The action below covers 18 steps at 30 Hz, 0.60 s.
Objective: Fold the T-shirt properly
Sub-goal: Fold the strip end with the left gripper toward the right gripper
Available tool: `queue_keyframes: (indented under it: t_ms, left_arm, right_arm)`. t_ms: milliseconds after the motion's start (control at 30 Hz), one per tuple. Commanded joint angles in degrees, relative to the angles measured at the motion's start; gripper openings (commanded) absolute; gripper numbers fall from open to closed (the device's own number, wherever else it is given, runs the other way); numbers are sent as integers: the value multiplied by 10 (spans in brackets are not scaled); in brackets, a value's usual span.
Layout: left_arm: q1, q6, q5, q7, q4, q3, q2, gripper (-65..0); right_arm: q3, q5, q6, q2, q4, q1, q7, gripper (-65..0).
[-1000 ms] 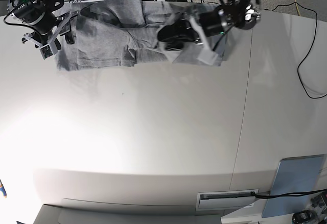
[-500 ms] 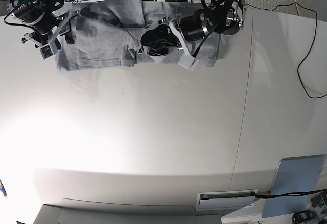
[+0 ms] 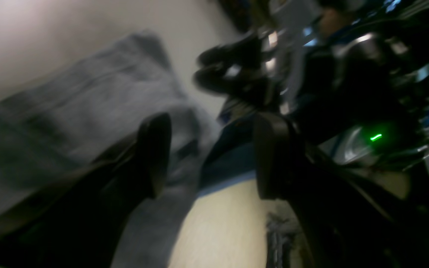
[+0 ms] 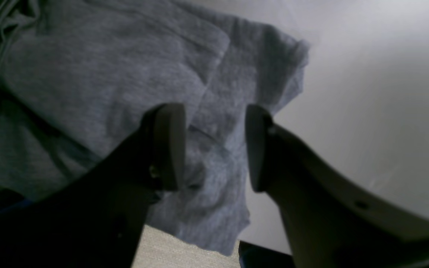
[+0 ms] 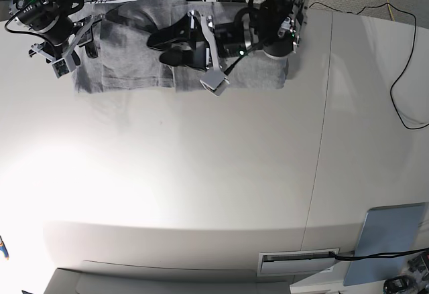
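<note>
The heather-grey T-shirt [image 5: 134, 59] lies crumpled along the table's far edge, plain side up, no lettering showing. My left gripper [image 5: 163, 49] reaches from the right over the shirt's middle. In the blurred left wrist view it [image 3: 214, 156] is open, with grey cloth [image 3: 88, 104] under and beside the left finger. My right gripper [image 5: 92, 37] hovers at the shirt's left end. In the right wrist view it [image 4: 211, 147] is open well above a creased corner of the shirt [image 4: 106, 74], holding nothing.
The white table [image 5: 201, 173] has a seam [image 5: 320, 147] running front to back. A grey-blue panel [image 5: 389, 240] and a slot [image 5: 298, 259] sit at the front right. Cables [image 5: 402, 100] trail over the right side and behind the shirt.
My left arm has swept leftward across the shirt, from its right end to its middle, its gripper opening. The cloth's right end now lies flatter. The right arm has not moved.
</note>
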Motion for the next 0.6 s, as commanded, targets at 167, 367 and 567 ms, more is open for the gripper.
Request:
queue_keyframes:
  t_ms: [167,367,567]
  left_arm:
    - [-11,-57,-10,-10,11,-110,-17,-290]
    - [-10,-65,-71,18,15,-180,-57,-316]
    - [-9,-86,-75,37,20,-165,-57,-321]
  right_arm:
    - [38,23,-18,7,7,-3,-3,-390]
    - [142,145,16,7,-66,8,-30,-390]
    - [151,248,38,10,-205,91,-140,-390]
